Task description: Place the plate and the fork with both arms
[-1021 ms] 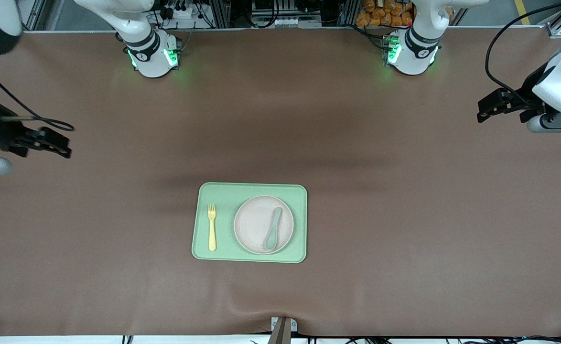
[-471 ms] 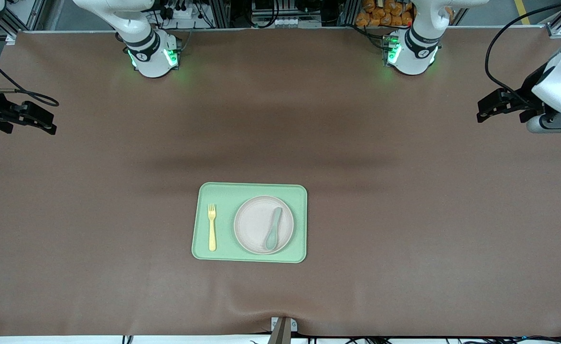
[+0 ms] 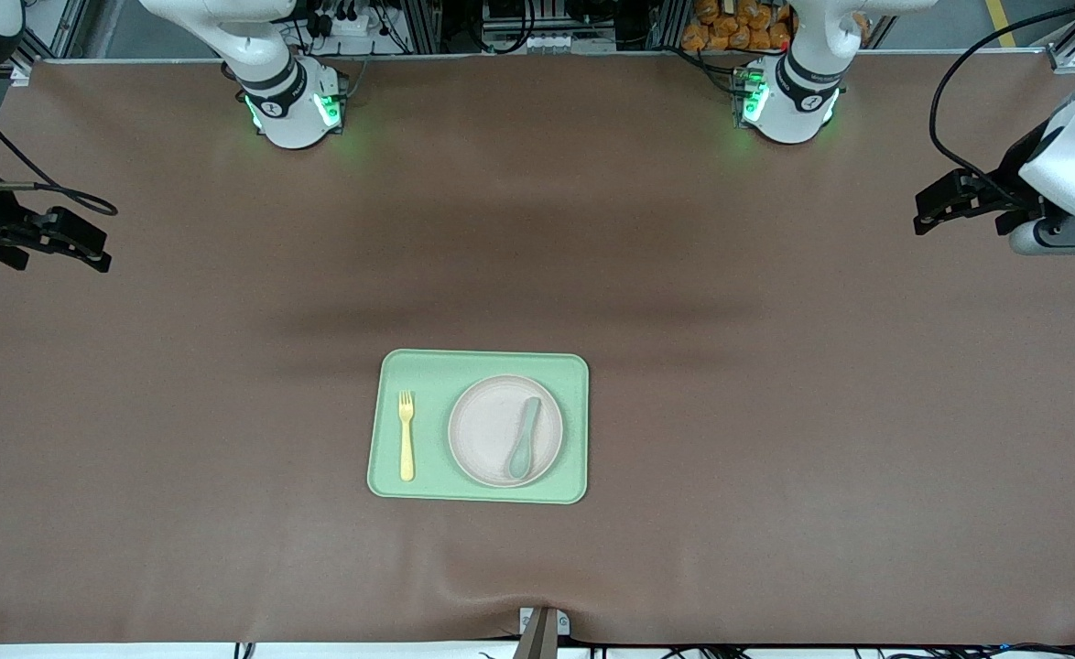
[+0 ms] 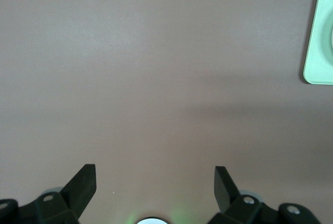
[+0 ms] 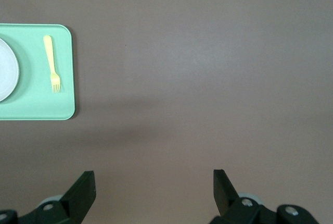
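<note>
The pale beige plate sits on a light-green tray, with a grey-green spoon lying in it. The yellow fork lies flat on the tray beside the plate, toward the right arm's end. My right gripper hangs open and empty over bare table at the right arm's end. My left gripper is open and empty over the left arm's end. In the right wrist view the open gripper faces the tray, fork and plate. The left wrist view shows its open gripper and a tray corner.
A brown mat covers the whole table. The two arm bases stand along the edge farthest from the front camera. A small clamp sits at the table's near edge.
The right gripper has drawn back toward the right arm's end of the table and away from the front camera, then settled. The left arm has not moved.
</note>
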Available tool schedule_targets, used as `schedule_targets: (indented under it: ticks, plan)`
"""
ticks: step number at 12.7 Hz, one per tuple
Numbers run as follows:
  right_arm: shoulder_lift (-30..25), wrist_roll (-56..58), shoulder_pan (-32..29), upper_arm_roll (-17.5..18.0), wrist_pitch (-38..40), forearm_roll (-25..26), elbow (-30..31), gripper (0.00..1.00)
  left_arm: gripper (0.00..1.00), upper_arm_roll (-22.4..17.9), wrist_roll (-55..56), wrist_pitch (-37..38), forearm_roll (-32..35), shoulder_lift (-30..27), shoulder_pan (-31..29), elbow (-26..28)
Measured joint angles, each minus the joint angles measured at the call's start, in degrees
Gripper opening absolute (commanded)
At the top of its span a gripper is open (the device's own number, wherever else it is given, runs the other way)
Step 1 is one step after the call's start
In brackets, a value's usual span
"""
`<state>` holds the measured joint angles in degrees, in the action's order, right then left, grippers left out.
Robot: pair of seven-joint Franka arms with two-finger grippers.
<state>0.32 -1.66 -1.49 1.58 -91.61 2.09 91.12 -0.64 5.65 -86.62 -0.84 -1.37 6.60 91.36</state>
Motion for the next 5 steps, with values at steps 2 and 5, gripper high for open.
schedule_targets:
  ticks: [2,5]
  plan:
    - [-0.67,0.0,0.0,-0.01,0.0,0.0,0.82,1.0,1.0,0.02,0.0,0.13,0.0,-0.03,0.01,-1.02]
    - [-1.06,0.0,0.0,-0.01,-0.24,0.0,0.51,1.0,1.0,0.01,0.0,1.98,0.0,-0.13,0.01,-3.94]
